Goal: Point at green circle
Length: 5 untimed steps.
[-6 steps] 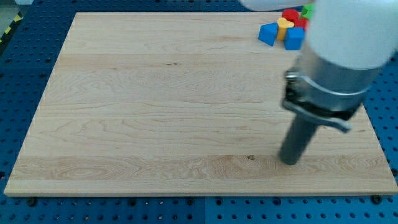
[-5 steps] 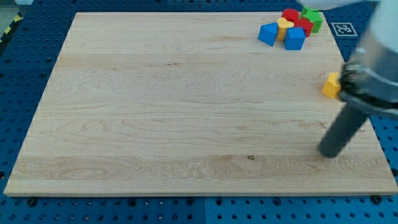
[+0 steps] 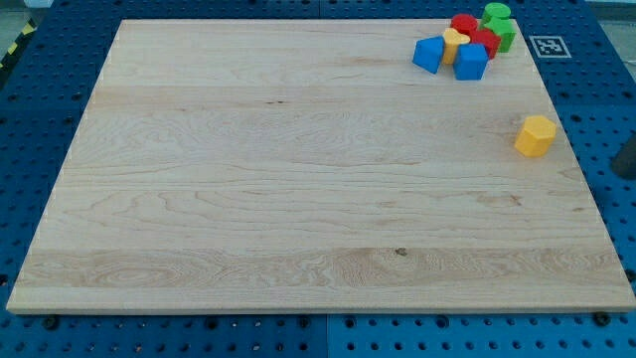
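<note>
The pale wooden desk [image 3: 298, 169] carries a tight cluster at the view's top right: a blue block [image 3: 428, 54], another blue block [image 3: 470, 62], a small yellow block [image 3: 454, 40], two red blocks [image 3: 464, 23] [image 3: 485, 42], and two green blocks [image 3: 496, 12] [image 3: 506, 36]. A yellow hexagonal block [image 3: 536, 135] sits apart, near the view's right edge.

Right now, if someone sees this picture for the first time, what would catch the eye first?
First the tight cluster of blocks at the board's top right corner: two blue blocks, red blocks, a small yellow block and the green blocks at the far corner. Next, a lone yellow block near the view's right edge, apart from them. My tip is not clearly in view; only a dark sliver shows at the right border.
</note>
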Tool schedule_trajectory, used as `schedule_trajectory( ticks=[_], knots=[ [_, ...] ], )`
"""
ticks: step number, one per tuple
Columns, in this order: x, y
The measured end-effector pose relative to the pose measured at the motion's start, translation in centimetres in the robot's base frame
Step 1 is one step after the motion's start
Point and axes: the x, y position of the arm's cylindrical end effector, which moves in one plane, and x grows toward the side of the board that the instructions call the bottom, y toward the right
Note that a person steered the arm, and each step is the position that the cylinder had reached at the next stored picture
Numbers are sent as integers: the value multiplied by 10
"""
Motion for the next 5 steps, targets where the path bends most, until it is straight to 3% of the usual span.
schedule_trajectory(
  ticks=[1, 3, 5],
  knots=[
    [-30, 0],
    [-178, -9],
    [-232, -31]
  ],
)
